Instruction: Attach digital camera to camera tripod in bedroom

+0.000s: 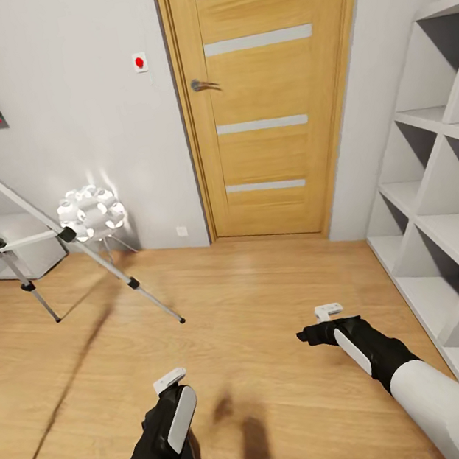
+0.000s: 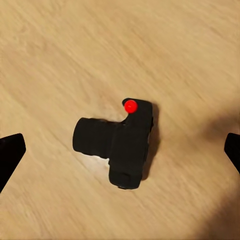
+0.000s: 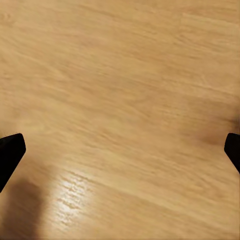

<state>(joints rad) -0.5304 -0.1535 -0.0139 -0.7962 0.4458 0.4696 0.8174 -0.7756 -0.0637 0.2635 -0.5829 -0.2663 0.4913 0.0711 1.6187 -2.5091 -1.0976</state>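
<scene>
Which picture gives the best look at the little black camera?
The left wrist view: the digital camera lies on the wood floor, lens and red dot clear. The head view and right wrist view give floor there, nothing recognisable as it.

wooden door point(image 1: 260, 97) | ball lamp point(image 1: 92, 212) | white shelving point(image 1: 445, 223)

White forearms, black wrists with white panels, black claw fingertips point(image 2: 11, 155).
</scene>
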